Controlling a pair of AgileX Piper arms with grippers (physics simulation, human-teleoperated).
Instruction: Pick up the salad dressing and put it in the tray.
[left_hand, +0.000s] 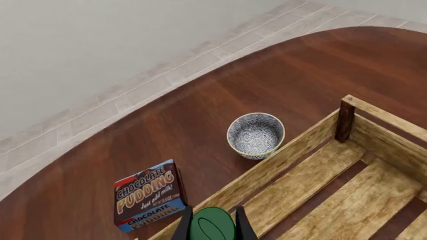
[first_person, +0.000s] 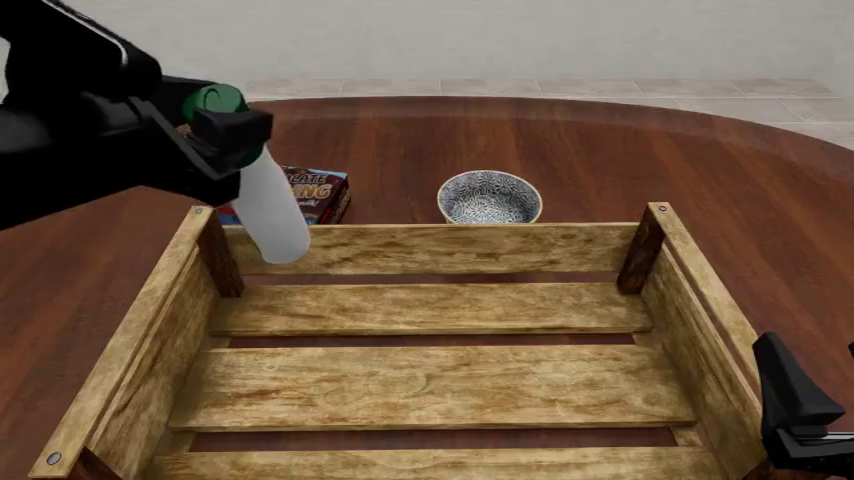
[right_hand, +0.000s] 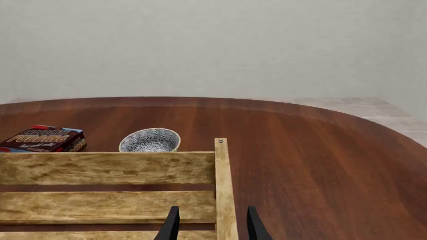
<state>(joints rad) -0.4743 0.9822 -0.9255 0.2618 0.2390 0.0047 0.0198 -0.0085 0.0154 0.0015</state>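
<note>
My left gripper (first_person: 224, 125) is shut on the salad dressing (first_person: 271, 212), a whitish bottle held by its neck just under the dark green cap (first_person: 214, 99). The bottle hangs tilted in the air over the tray's far left corner. The cap (left_hand: 212, 224) shows between the fingers in the left wrist view. The tray (first_person: 427, 250) is a large wooden slat crate in the middle of the table; it also shows in the left wrist view (left_hand: 293, 155) and the right wrist view (right_hand: 107, 167). My right gripper (right_hand: 210, 227) is open and empty, by the tray's near right side (first_person: 801, 420).
A chocolate pudding box (first_person: 310, 192) lies behind the tray's far left corner, partly hidden by the bottle. A small speckled bowl (first_person: 490, 197) stands just behind the tray's far wall. Both show in the left wrist view (left_hand: 148, 195) (left_hand: 255, 135).
</note>
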